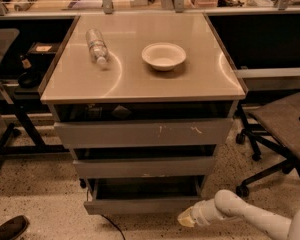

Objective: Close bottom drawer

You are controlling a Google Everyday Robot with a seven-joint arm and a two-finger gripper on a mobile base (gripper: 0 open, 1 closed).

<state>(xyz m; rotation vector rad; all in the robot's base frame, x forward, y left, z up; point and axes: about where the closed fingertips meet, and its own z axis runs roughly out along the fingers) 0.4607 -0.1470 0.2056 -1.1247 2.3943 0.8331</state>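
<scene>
The bottom drawer (140, 204) is the lowest and narrowest grey drawer of the cabinet. It stands pulled out, with its dark shallow tray showing above a plain low front. Above it are the mid-width drawer (145, 167) and the wide scratched top drawer (142, 132). My gripper (186, 218) is at the end of the white arm coming in from the lower right. It sits low near the floor, just in front of the drawer front's right end. Whether it touches the front I cannot tell.
On the cabinet top (190, 81) a clear plastic bottle (96, 46) lies on its side and a white bowl (164, 56) stands. An office chair (285, 134) is at the right, a dark table frame (20, 114) at the left, a shoe (7, 228) bottom left.
</scene>
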